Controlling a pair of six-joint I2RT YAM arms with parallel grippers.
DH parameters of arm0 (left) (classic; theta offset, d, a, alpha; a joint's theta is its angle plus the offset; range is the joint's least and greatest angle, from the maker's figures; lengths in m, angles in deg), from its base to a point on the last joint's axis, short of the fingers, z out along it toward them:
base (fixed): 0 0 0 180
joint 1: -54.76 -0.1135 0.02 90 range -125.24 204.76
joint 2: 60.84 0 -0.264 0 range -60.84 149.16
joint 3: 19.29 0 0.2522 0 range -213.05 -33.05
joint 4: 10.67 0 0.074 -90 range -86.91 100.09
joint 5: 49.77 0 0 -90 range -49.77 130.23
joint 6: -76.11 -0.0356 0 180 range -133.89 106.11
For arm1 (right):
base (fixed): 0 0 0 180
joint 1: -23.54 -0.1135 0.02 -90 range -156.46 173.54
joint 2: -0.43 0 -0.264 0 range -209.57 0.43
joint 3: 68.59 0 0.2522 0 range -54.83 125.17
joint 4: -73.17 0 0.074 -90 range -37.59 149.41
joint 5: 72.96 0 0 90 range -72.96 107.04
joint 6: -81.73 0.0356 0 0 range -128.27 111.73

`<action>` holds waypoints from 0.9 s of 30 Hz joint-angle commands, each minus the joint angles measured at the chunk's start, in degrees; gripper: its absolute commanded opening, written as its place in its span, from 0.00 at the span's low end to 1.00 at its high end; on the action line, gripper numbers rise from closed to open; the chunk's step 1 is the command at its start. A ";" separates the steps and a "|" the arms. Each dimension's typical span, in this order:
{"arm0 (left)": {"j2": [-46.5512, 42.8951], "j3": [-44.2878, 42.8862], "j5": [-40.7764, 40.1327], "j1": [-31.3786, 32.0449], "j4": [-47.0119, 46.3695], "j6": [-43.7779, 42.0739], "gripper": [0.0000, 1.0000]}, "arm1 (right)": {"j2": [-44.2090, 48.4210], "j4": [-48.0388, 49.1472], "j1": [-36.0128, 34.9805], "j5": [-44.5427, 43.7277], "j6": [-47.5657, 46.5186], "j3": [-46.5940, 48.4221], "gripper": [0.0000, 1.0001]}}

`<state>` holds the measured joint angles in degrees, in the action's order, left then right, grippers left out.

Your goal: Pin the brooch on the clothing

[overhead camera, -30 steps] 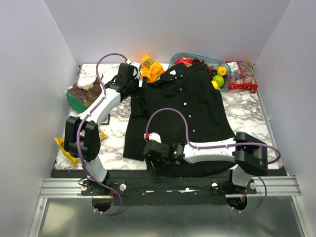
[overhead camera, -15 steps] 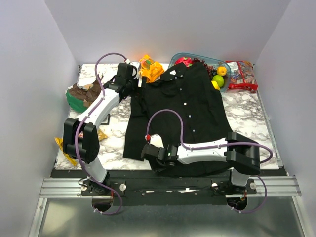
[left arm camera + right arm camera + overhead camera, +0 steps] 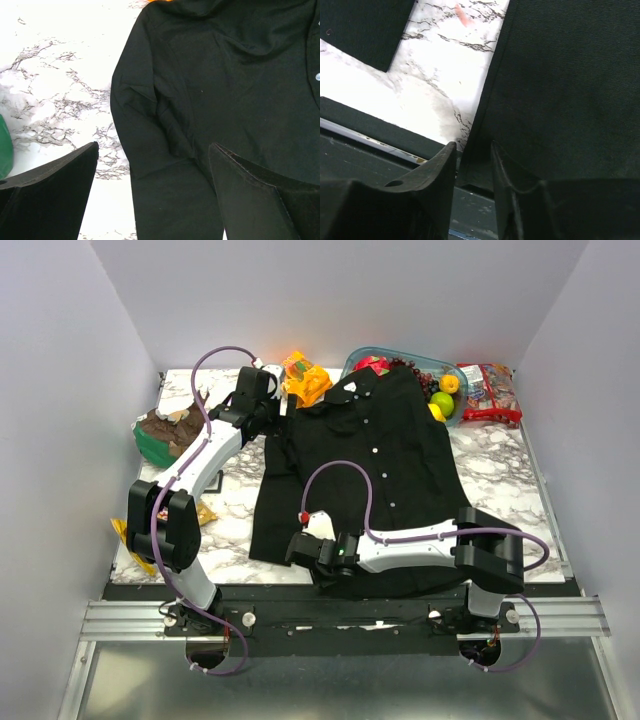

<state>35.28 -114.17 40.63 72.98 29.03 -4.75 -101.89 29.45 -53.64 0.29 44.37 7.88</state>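
Note:
The clothing, a black button-up shirt [image 3: 390, 460], lies flat on the marble table, collar at the far end. The brooch is not visible in any view. My left gripper [image 3: 268, 415] hovers open over the shirt's left shoulder and sleeve [image 3: 165, 100], its jaws wide apart [image 3: 152, 145] and holding nothing. My right gripper [image 3: 298, 548] is low at the shirt's near-left hem corner. In the right wrist view its jaws [image 3: 474, 145] stand close together with the hem edge [image 3: 470, 165] between them, right at the table's front edge.
At the back stand a teal tray of fruit [image 3: 452, 368], an orange packet [image 3: 305, 375] and a red packet [image 3: 490, 392]. A brown and green bundle [image 3: 165, 430] lies at the left, and a yellow wrapper [image 3: 130, 535] at the near-left edge.
My right gripper has moved slightly down at the near hem, and its arm has dropped. The left arm has stayed still.

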 commanded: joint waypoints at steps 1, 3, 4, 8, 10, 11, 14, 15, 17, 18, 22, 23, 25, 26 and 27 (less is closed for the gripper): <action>-1.90 -0.79 -0.76 0.15 -0.09 -0.80 0.99 | -4.02 -2.74 -0.16 -1.00 2.11 -1.28 0.32; -1.99 -0.79 -0.76 0.15 -0.01 -0.80 0.99 | -4.99 -2.92 -0.16 -1.00 2.03 -1.02 0.22; -1.99 -0.79 -0.76 0.15 -0.18 -0.88 0.99 | -5.34 -3.00 -0.16 -1.09 2.03 -0.58 0.19; -1.90 -0.88 -0.76 0.15 -0.01 -0.89 0.99 | -6.31 -3.53 -0.16 -0.91 1.50 0.47 0.13; -1.99 -0.88 -0.76 0.15 -0.01 -0.80 0.99 | -6.40 -3.44 -0.16 -1.00 0.71 1.09 0.03; -2.16 -0.88 -0.76 0.15 -0.01 -0.88 0.99 | -6.48 -3.01 -0.16 -1.00 -0.68 2.05 0.01; -2.07 -0.88 -0.76 0.15 -0.01 -0.80 0.99 | -7.36 -0.91 -0.16 -0.74 -4.98 5.55 0.01; -2.07 -0.88 -0.76 0.15 -0.01 -0.88 0.99 | -7.80 -0.02 -0.16 0.31 -6.31 6.53 0.01; -1.99 -0.88 -0.84 0.15 -0.01 -0.97 0.99 | -9.38 3.04 -0.16 1.80 -9.29 8.73 0.01; -1.81 -0.88 -0.84 0.15 0.08 -0.97 0.99 | -9.99 4.71 -0.16 4.68 -10.53 10.56 0.01; -1.72 -0.88 -1.46 0.15 0.08 -1.41 0.99 | -13.86 12.02 -0.16 11.74 -14.40 15.23 0.01; -1.72 -0.79 -1.72 0.15 0.08 -1.41 0.99 | -14.74 12.11 -0.16 12.27 -15.54 16.37 0.01; -1.63 -0.88 -2.51 0.15 0.26 -1.76 0.99 | -15.71 12.03 -0.16 12.53 -16.25 18.22 0.01; -1.55 -0.88 -2.60 0.15 0.26 -1.85 0.99 | -15.54 12.55 -0.16 12.53 -16.78 18.40 0.01; -1.46 -0.88 -2.69 0.15 0.26 -1.85 0.99 | -15.28 13.16 -0.16 12.80 -16.96 18.23 0.01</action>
<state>35.28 -114.17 40.15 72.98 29.05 -5.49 -115.81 38.50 -53.62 8.68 31.24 24.36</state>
